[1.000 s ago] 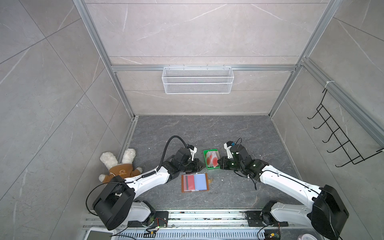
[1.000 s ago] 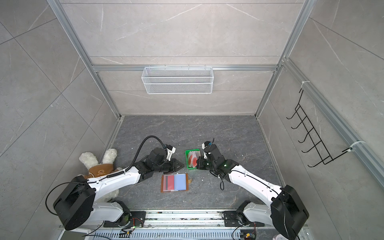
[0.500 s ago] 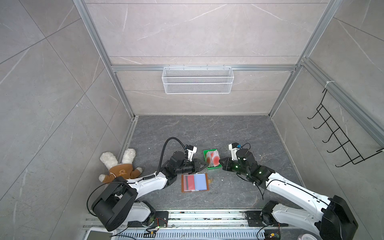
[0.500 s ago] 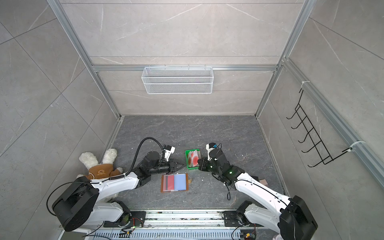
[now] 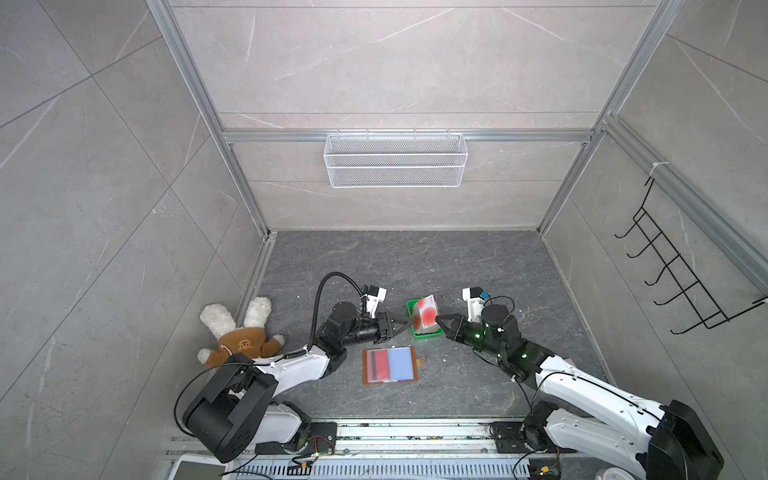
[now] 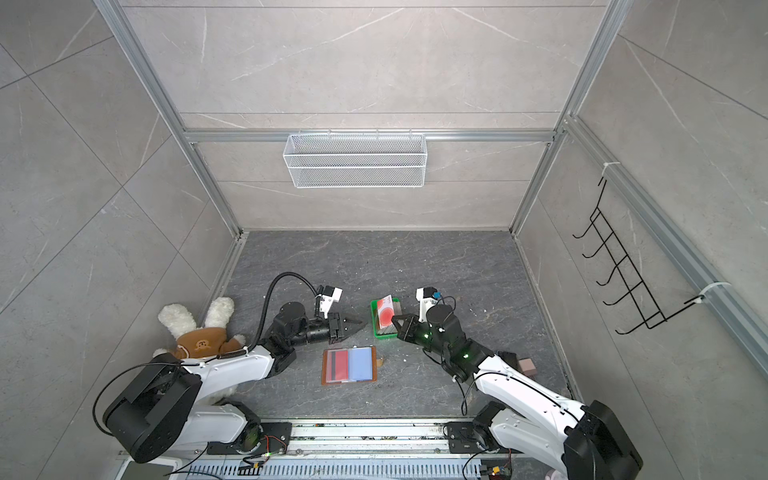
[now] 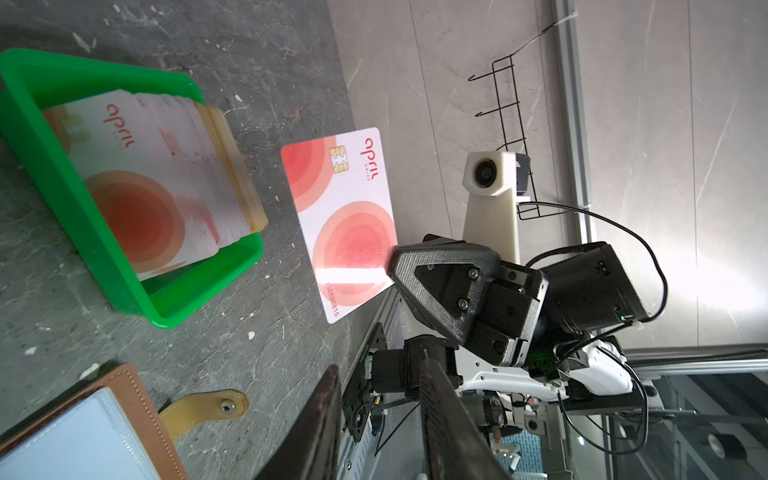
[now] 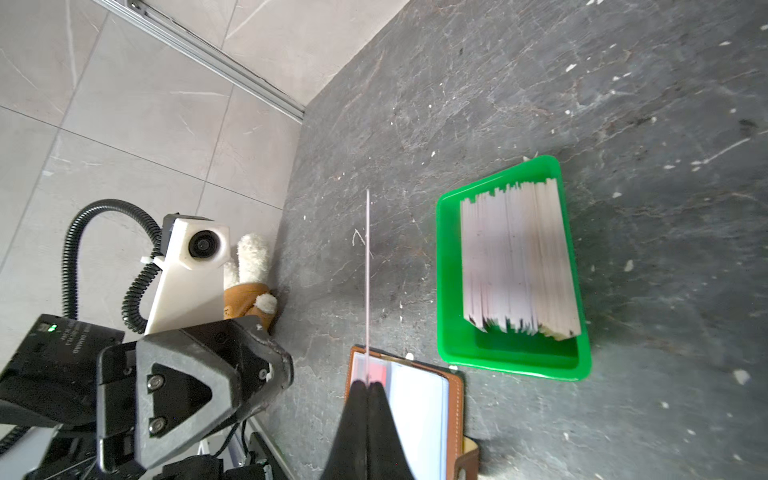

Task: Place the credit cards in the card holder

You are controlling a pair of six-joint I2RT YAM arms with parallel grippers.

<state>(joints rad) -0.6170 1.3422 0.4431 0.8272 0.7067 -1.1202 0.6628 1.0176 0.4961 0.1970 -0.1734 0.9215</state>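
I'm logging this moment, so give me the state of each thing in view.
card holder: open flat, red card inside
held card: clear of the floor
card stack: on edge in green tray
right gripper: shut on held card
left gripper: open, empty
plush toy: lying down

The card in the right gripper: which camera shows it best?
The left wrist view: the card faces it, chip and red circles plain, the right gripper pinching one edge. The right wrist view shows its thin edge. In both top views it is tiny, by the green tray.
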